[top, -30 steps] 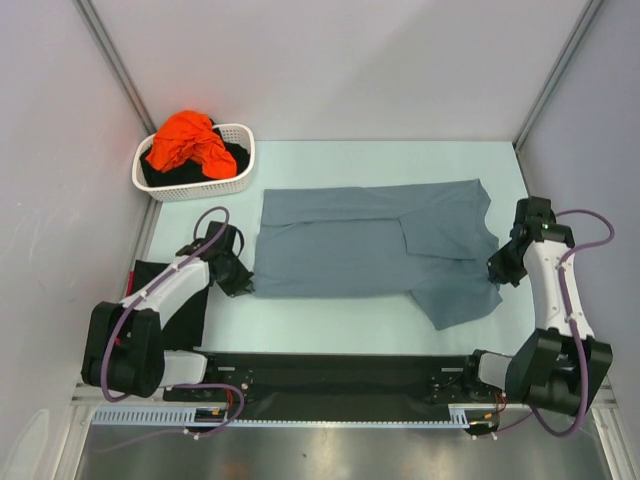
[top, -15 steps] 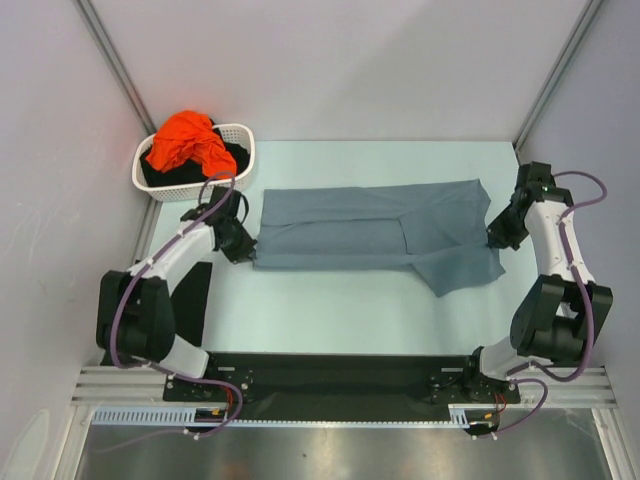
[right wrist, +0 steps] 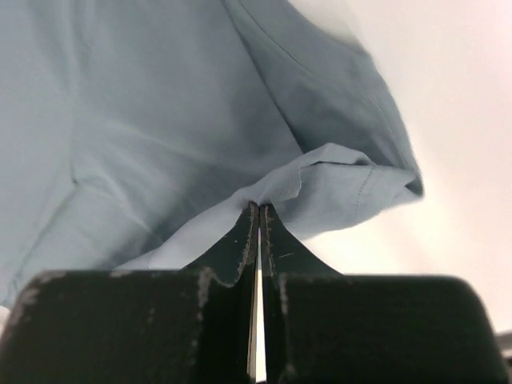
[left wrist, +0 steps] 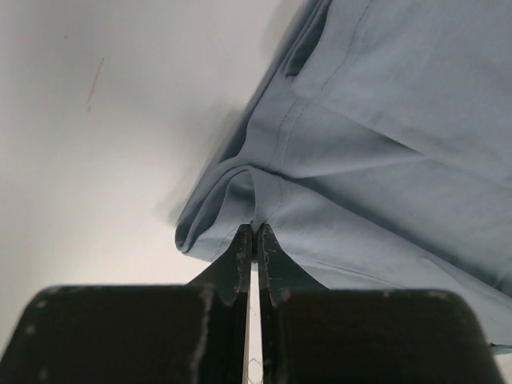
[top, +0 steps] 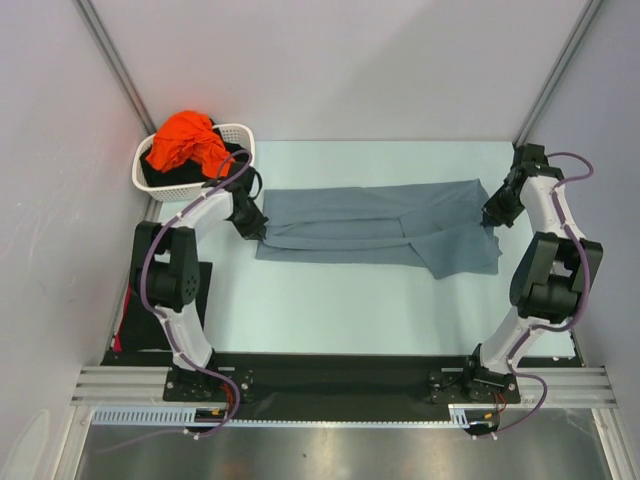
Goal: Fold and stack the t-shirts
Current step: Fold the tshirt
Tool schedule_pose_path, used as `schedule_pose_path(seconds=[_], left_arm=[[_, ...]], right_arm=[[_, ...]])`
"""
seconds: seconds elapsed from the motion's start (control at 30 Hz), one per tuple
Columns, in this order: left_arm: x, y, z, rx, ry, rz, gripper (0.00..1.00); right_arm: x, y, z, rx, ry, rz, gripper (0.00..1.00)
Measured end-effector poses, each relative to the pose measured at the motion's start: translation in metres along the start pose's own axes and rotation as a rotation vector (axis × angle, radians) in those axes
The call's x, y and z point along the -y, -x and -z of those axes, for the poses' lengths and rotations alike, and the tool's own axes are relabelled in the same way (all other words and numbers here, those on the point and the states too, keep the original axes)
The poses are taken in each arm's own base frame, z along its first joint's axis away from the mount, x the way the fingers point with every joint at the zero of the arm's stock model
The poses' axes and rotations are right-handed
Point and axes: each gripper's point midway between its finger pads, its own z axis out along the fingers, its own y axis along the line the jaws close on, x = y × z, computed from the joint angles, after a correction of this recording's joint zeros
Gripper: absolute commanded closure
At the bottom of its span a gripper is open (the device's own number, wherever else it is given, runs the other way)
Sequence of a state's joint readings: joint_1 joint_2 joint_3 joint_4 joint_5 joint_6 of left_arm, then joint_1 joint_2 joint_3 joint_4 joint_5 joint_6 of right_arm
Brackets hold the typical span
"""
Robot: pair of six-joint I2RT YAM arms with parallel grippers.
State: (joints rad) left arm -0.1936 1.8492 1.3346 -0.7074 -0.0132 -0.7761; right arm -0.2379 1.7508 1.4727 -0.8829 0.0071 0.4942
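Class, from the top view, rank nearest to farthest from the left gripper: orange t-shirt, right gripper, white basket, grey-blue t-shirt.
From the left gripper:
1. grey-blue t-shirt, pinched at its left edge.
2. white basket, just beyond, far-left corner.
3. orange t-shirt, heaped in that basket.
4. right gripper, at the shirt's opposite, right end.

A white slotted basket [top: 196,187] sits at ten o'clock on the pale green table [top: 330,305]; a black base plate [top: 340,372] spans six o'clock.
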Motion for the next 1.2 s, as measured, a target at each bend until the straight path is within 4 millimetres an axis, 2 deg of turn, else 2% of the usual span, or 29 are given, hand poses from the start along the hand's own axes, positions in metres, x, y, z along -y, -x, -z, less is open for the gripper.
schedule_pose_path(seconds=[0.2, 0.47, 0.8, 1.2], left_arm=[[0.010, 0.015, -0.003, 0.013, -0.010, 0.010, 1.00], [0.004, 0.019, -0.014, -0.018, -0.003, 0.037, 1.00], [0.007, 0.025, -0.022, -0.034, -0.011, 0.050, 0.99], [0.012, 0.032, -0.032, -0.044, -0.015, 0.064, 0.99]], right_arm=[[-0.019, 0.016, -0.014, -0.009, 0.053, 0.010, 1.00], [-0.032, 0.021, -0.031, -0.041, 0.087, 0.022, 1.00], [-0.049, 0.047, -0.029, 0.000, 0.122, 0.028, 1.00], [-0.046, 0.037, -0.067, -0.073, 0.098, 0.024, 1.00]])
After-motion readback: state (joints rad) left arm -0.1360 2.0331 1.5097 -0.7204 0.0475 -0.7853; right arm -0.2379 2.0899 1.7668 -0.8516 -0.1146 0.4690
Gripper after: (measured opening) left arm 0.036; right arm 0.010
